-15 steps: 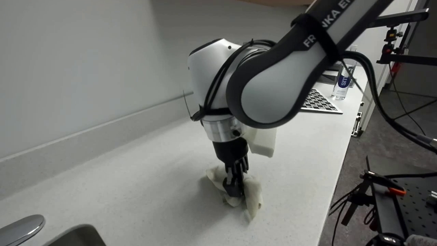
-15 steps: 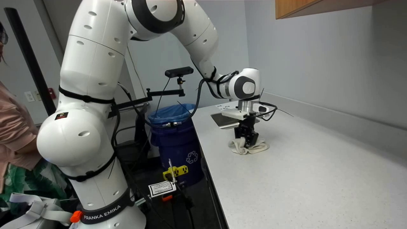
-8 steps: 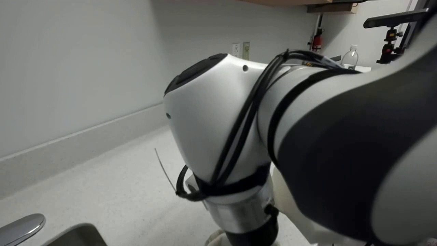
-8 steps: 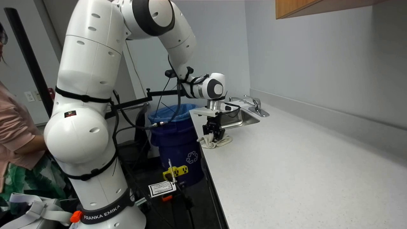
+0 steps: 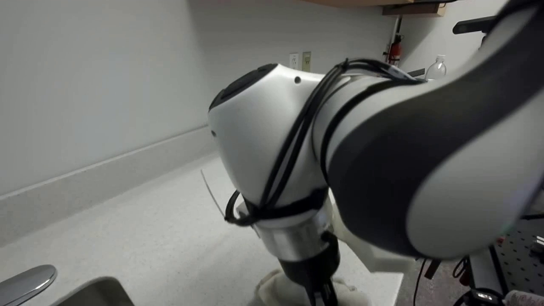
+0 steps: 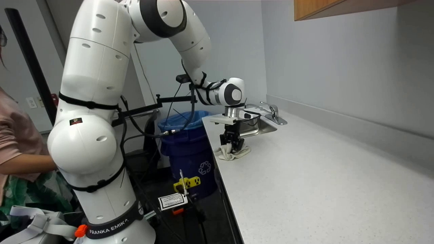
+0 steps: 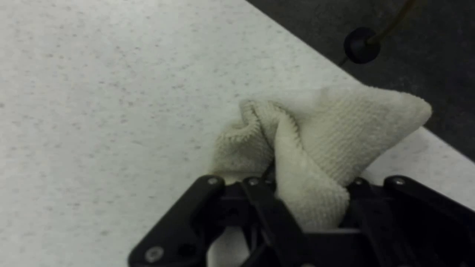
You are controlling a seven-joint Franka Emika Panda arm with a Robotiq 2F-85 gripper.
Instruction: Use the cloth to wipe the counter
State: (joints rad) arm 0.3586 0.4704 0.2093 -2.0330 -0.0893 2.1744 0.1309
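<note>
The cloth [image 7: 334, 129] is off-white, ribbed and bunched. It lies on the pale speckled counter [image 7: 92, 111], near the front edge. In the wrist view one corner of it reaches past that edge. My gripper [image 7: 308, 185] points down and is shut on the cloth, with a fold bulging up between its fingers; the fingertips are hidden in it. In an exterior view the gripper [image 6: 233, 145] presses the cloth [image 6: 232, 155] onto the counter [image 6: 305, 189]. In an exterior view the cloth [image 5: 276, 289] and gripper [image 5: 321, 297] are cut off by the lower border.
A steel sink [image 6: 259, 128] and faucet [image 6: 274, 112] lie just behind the gripper. A backsplash [image 6: 339, 117] runs along the wall. A blue bin [image 6: 186, 145] stands beyond the front edge. A wooden cabinet [image 6: 339, 8] hangs above. A person [image 6: 20, 135] is near the arm's base.
My gripper slid the cloth across the counter toward the sink end and the front edge, then came back slightly. In an exterior view the faucet, hidden behind the arm before, now shows.
</note>
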